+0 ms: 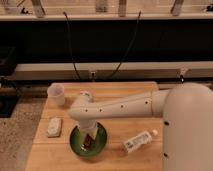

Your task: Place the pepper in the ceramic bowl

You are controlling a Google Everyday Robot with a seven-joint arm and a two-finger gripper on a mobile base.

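A green ceramic bowl (pixel 89 141) sits on the wooden table near the front, left of centre. My gripper (pixel 89 138) hangs from the white arm straight down into the bowl. A small reddish-brown thing, probably the pepper (pixel 87 144), shows at the gripper's tip inside the bowl. I cannot tell whether it rests on the bowl's bottom or is held. The arm's wrist hides the back part of the bowl.
A white plastic cup (pixel 56 93) stands at the table's (pixel 125 157) back left. A white flat packet (pixel 54 126) lies left of the bowl. A white bottle (pixel 138 141) lies on its side right of the bowl. The robot's white body (pixel 187 130) fills the right side.
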